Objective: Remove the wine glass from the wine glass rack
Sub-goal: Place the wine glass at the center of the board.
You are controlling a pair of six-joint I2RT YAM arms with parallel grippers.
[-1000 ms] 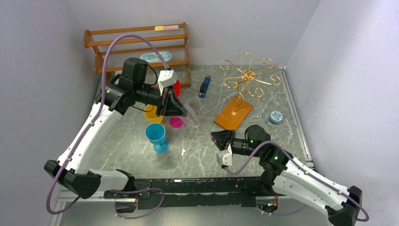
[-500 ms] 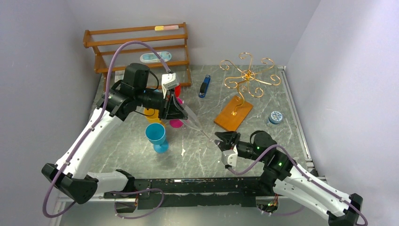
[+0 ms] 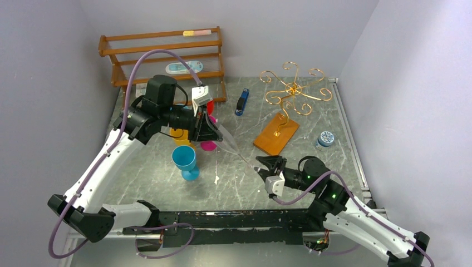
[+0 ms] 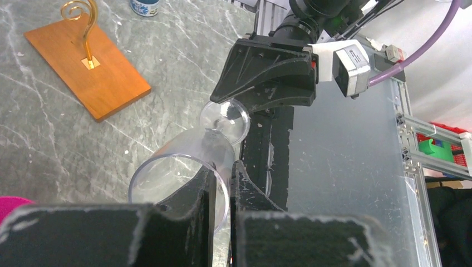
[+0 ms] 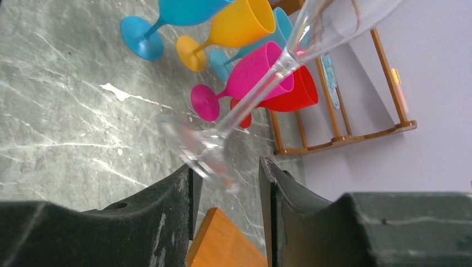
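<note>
**Glass lifted clear of its stand:** A clear wine glass (image 3: 231, 143) is seen held tilted in mid-air above a grey, white-veined tabletop (image 3: 234, 186), just left of centre in the overhead view. It is well apart from the gold wire wine glass rack (image 3: 291, 89), which is fixed to an orange-brown wooden base (image 3: 275, 134) at upper right.

The bowl's rim is pinched between the almost closed fingers of the left gripper (image 4: 222, 172). The foot is flanked by the parted fingers of the right gripper (image 5: 225, 167), with a gap visible on one side; contact on the other side cannot be made out.

Coloured goblets (image 3: 183, 157) are grouped on the surface at centre left, below a slatted wooden shelf (image 3: 161, 53) set against the back wall. A small round tin (image 3: 325, 139) is seen near the right edge. The table is enclosed by plain, pale lilac-grey walls (image 3: 50, 67).
</note>
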